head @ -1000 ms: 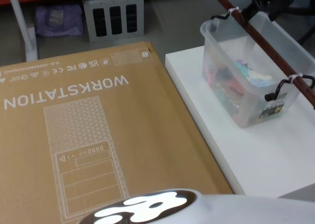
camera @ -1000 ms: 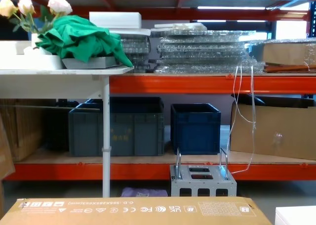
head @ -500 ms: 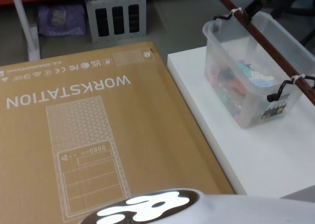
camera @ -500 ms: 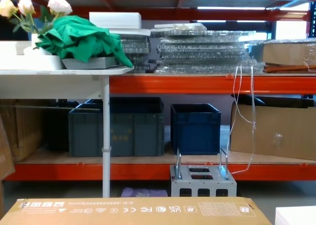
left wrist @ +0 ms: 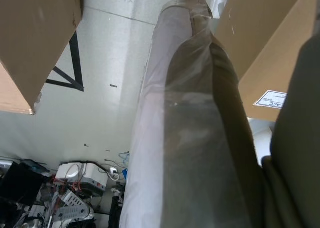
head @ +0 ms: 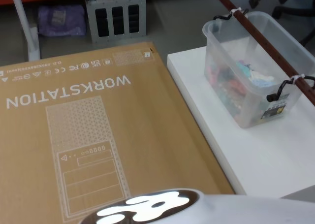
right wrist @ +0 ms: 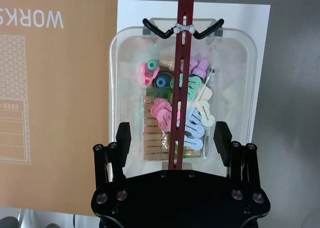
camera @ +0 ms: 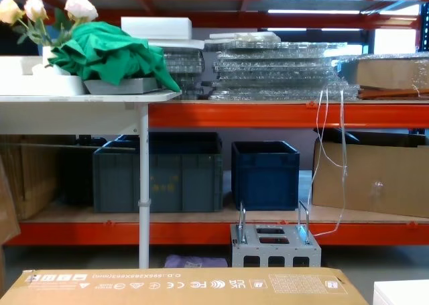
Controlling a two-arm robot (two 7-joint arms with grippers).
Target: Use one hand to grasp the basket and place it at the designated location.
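Overhead, the right gripper (right wrist: 172, 138) hovers with jaws spread, straddling the basket's (head: 256, 81) reddish handle (right wrist: 179, 77). That basket sits on the white table (head: 275, 150) at two o'clock. Best descend centred, then close squarely.

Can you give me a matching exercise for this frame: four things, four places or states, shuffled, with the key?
Things:
1. basket
2. right end effector
3. WORKSTATION carton
4. dark blue crates

Places or states:
A. on the lower shelf of the orange rack
B. open, above the basket's brown handle strip
C. lying flat, beside the white platform
D. on the white platform, holding coloured clips

Pairs: 1-D, 2-B, 3-C, 4-A
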